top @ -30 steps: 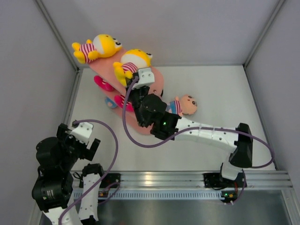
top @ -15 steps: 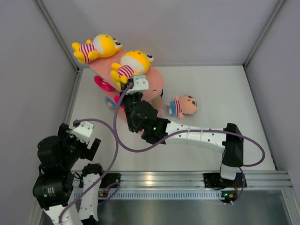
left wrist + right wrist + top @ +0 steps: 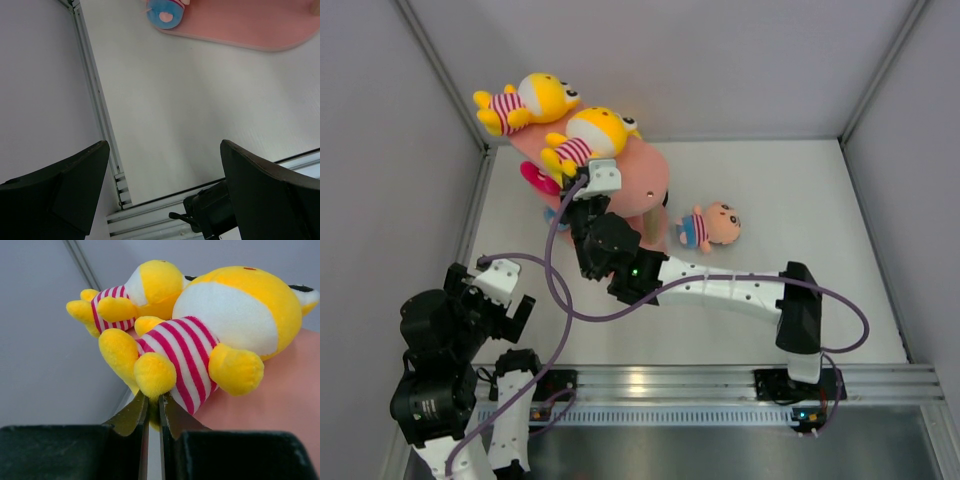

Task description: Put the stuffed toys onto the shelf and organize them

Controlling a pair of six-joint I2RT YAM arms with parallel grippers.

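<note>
Tabletop (image 3: 800,200), beige-headed toy (image 3: 712,225) beside shelf (image 3: 645,180)

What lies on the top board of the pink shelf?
Two yellow toys lie there: the far yellow toy and the near yellow toy, its foot pinched by the right pincer. The lower boards are mostly hidden under the top board.

You have two yellow toys on view: the far yellow toy (image 3: 525,100) and the near yellow toy (image 3: 588,135). One beige-headed toy (image 3: 712,225). One magenta toy (image 3: 536,178), partly hidden. One blue plush piece (image 3: 165,12), kind unclear. One shelf (image 3: 645,180).
</note>
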